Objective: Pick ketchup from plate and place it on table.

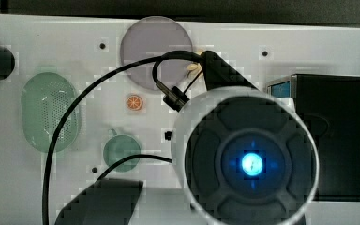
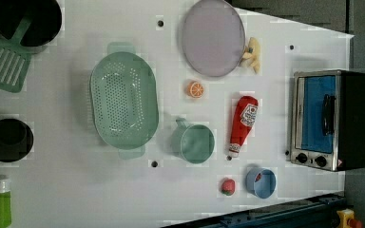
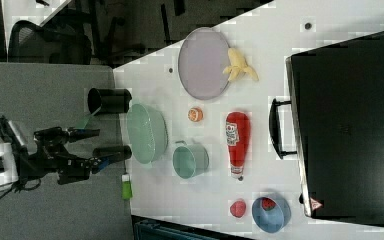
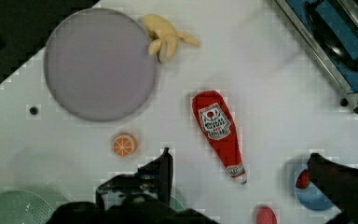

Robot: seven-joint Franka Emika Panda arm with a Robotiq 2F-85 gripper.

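Gripper (image 4: 237, 172) high above the table (image 4: 270, 84), jaws spread wide and holding nothing; in the wrist view the two dark fingers (image 4: 161, 170) stand well apart on either side of the bottle's cap end, with bare white tabletop between them. Ketchup (image 4: 219, 133) lies flat on its side on the table, not on the plate (image 4: 98, 63): in the left view it (image 2: 243, 124) rests between the green cup (image 2: 196, 142) on the left view's left and the toaster oven (image 2: 330, 118) on the left view's right, cap toward the near edge, base toward the far end. Plate bare, well apart from the bottle, far side of the table, a peeled banana (image 2: 252, 54) touching its rim on the left view's right. Orange slice (image 2: 195, 89) sits between plate and cup. Judgement: the placing looks done already, bottle off the plate and resting free, arm lifted clear; this reads as the closing retreat after release. Next move, if any, calls only for keeping the arm up and away, no fresh grasp needed. Were the bottle to be regripped, the jaws would have to drop straight down and straddle its slim body across the width. Risk slight: a round bottle on its side may roll if nudged.
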